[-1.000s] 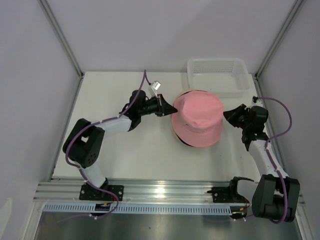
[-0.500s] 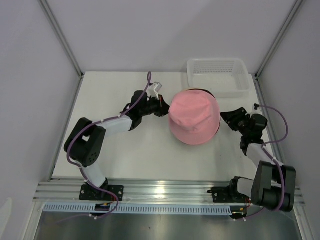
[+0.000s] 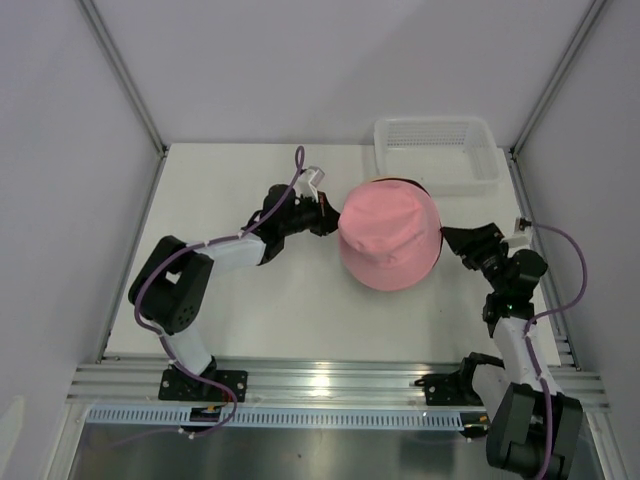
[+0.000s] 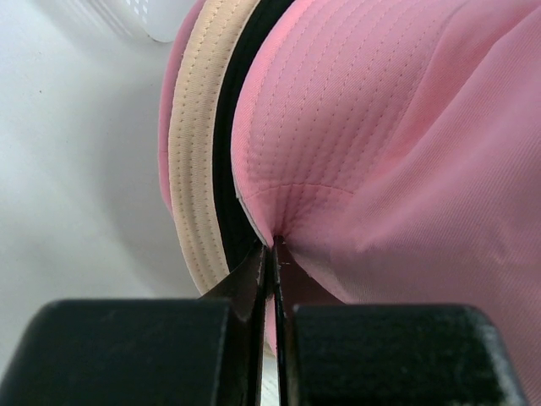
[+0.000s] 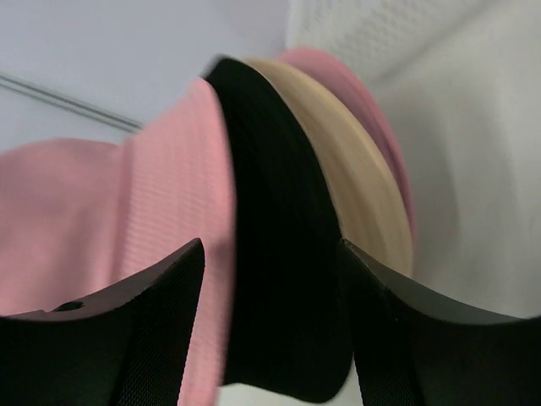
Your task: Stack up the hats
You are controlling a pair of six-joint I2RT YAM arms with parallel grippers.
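**R hand released, L still pinching top hat**

You've just opened the right hand (image 3: 463, 243). A sec ago it was clamped on the stack's right side. Now its jaws are spread, tips just beside the brims, gripping nothing. Left hand (image 4: 272, 254) stays clenched on the top pink hat (image 3: 388, 235) brim.

Stack sits mid-desk, nudged slightly left since. Order is pink over black hat (image 4: 226, 169), beige hat (image 4: 196, 127), bottom pink hat (image 4: 166, 110). Looks like the top pink hat isn't fully seated yet, so prob the R hand grips again before the L release.

Desk (image 3: 260, 310) is plain white. Clear bin (image 3: 435, 150) sits in the far right corner, pale wall panels behind.

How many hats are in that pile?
4, all in one pile on the table: the top pink hat, a black hat under it, then a beige hat, then the bottom pink hat. More could hide inside.
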